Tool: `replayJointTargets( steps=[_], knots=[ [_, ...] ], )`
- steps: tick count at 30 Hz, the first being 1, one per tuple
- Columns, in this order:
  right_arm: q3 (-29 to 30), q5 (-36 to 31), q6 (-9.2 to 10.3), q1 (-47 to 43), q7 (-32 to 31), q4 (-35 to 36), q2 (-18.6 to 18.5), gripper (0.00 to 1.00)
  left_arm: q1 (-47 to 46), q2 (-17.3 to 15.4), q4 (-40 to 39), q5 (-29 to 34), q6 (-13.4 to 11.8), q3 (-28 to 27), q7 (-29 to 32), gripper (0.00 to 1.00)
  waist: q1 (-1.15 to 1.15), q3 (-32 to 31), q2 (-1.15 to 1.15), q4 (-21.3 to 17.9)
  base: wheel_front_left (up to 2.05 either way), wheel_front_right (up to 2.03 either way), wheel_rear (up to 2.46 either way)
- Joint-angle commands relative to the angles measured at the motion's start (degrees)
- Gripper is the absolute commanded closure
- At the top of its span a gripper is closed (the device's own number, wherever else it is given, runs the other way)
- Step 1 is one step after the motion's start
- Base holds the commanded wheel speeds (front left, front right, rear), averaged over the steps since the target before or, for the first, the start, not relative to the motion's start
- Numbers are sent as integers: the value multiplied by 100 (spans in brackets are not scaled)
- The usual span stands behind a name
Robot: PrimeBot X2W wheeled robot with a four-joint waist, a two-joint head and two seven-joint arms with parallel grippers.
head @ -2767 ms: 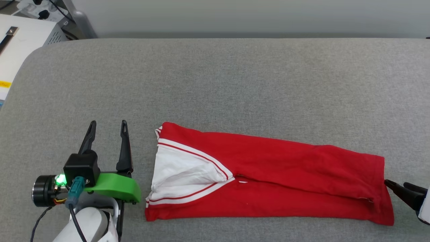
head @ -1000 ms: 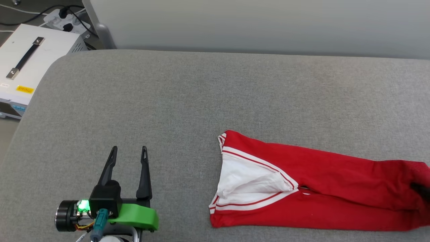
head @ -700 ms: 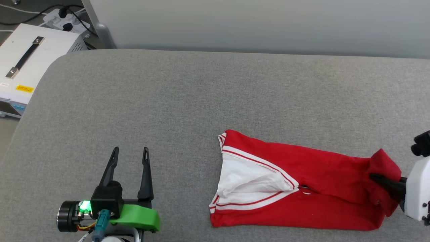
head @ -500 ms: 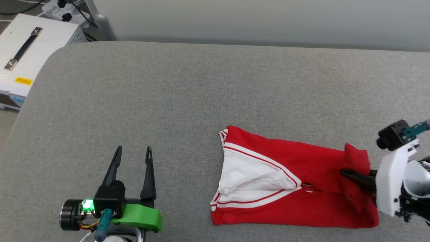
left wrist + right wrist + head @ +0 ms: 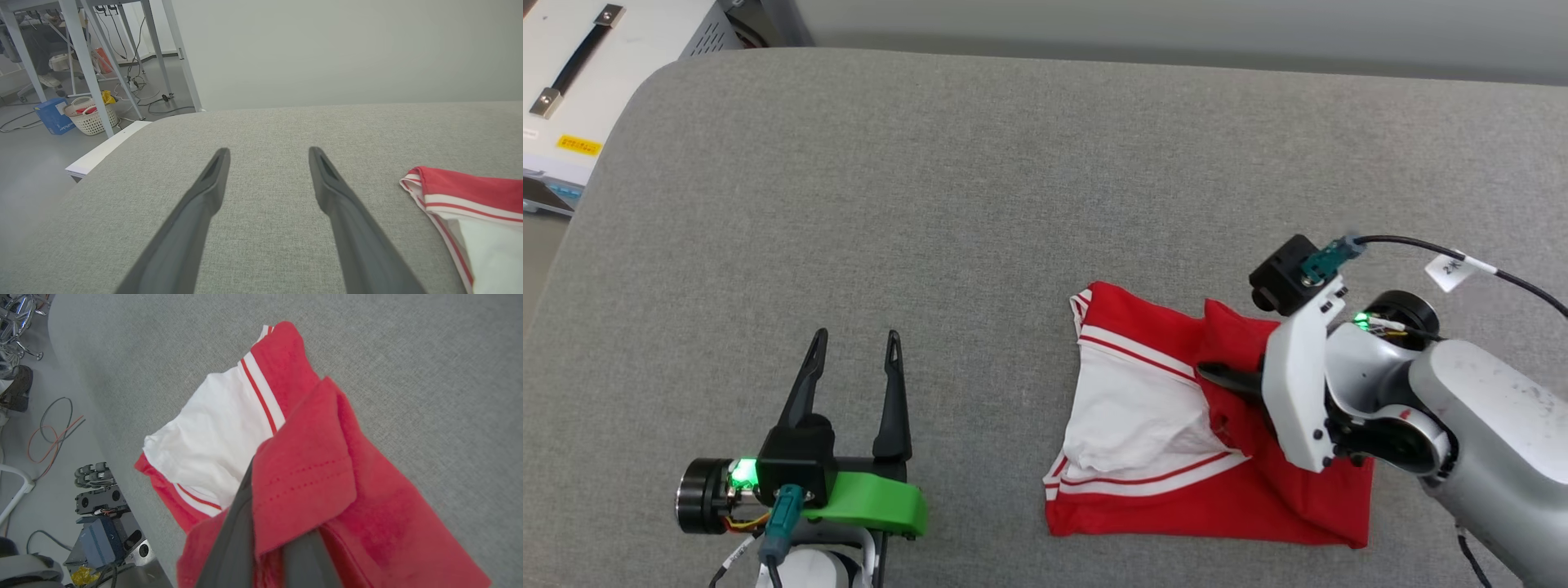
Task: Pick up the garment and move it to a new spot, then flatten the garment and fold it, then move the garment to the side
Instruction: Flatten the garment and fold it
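The garment (image 5: pixel 1176 506), red with a white sleeve (image 5: pixel 1127 408) and striped trim, lies on the grey padded table (image 5: pixel 1013 204) at the front right. Its right end is lifted and doubled back over the middle. My right gripper (image 5: pixel 1217 376) is shut on that red hem, fingers pointing left above the sleeve. In the right wrist view the hem (image 5: pixel 306 457) drapes over the right gripper (image 5: pixel 265 477), hiding its tips, with the white sleeve (image 5: pixel 212 433) beyond. My left gripper (image 5: pixel 857 336) stands open and holds nothing, left of the garment. The left wrist view shows the left gripper (image 5: pixel 268 151) and the garment's collar end (image 5: pixel 470 192).
A white box with a black handle (image 5: pixel 572 65) sits off the table's far left corner. Past the table edge are metal table legs, a basket (image 5: pixel 88 120) and a blue box (image 5: pixel 53 118). Cables and equipment (image 5: pixel 98 498) lie on the floor.
My right gripper has carried the garment's right end up and leftward, folding it over the middle. The head camera has shifted. The left gripper has stayed open in place.
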State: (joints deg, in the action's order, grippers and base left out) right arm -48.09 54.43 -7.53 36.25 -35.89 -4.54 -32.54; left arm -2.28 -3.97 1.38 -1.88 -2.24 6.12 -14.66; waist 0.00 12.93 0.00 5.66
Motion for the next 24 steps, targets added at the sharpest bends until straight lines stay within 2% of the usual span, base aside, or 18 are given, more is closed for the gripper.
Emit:
replayJointTargets(
  steps=[1,6,12,15,17,18,19,24],
  knots=[
    [-129,-43,4,187,90,-116,94,100,-124,23,7,50,19,5,-34,0,0,61,0,21,0,0,0],
    [-643,-84,4,544,358,-682,404,100,-203,38,17,60,22,29,-34,0,0,168,0,65,0,0,0],
    [-1134,-146,4,608,733,-1521,598,100,-292,53,34,58,10,43,-34,0,0,247,0,109,0,0,0],
    [-1358,-153,4,620,939,-1703,607,100,-296,59,52,57,5,48,-34,0,0,243,0,111,0,0,0],
    [-1458,-151,4,656,1161,-1702,573,85,-277,60,73,57,-2,27,-34,0,0,200,0,95,0,0,0],
    [-1501,-143,4,675,1272,-1673,533,38,-259,60,85,57,-6,11,-34,0,0,162,0,80,0,0,0],
    [-1547,-166,4,697,1366,-1628,484,0,-244,61,94,57,-9,-2,-34,0,0,127,0,68,0,0,0],
    [-1427,-88,4,634,2102,-1210,190,0,-141,61,118,62,-23,-56,-34,0,0,-127,0,-32,0,0,0]
  ],
)
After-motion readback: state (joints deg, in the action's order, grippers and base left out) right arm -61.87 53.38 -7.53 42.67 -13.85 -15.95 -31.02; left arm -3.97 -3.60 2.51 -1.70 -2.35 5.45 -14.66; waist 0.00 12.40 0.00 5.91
